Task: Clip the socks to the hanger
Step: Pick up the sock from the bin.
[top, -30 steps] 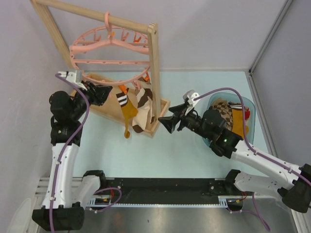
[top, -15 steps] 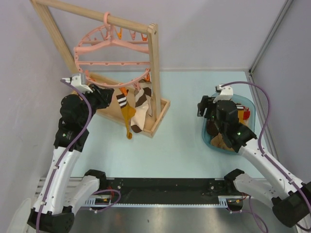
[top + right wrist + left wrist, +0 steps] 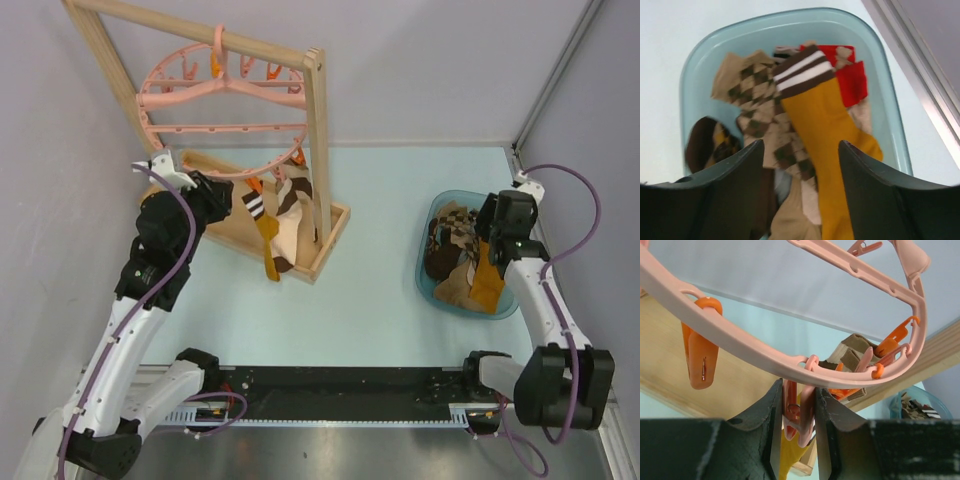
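Two socks (image 3: 290, 218) hang on hanger (image 3: 222, 92) upper left, L gripper (image 3: 798, 396) pinching pink clip (image 3: 801, 429); remaining socks (image 3: 826, 117) in bin (image 3: 704, 56) at right, R gripper (image 3: 800, 167) wide open, empty.

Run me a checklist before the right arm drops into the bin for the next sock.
1. Right fingers apart and empty above the bin: ok.
2. Mustard sock lying on top of the pile, uncovered: ok.
3. Left fingers shut on a pink clip of the hanger: ok.
4. That clip's mouth spread wide enough to take a sock: cannot tell.
5. Hanger hook seated over the top bar of the wooden rack: ok.
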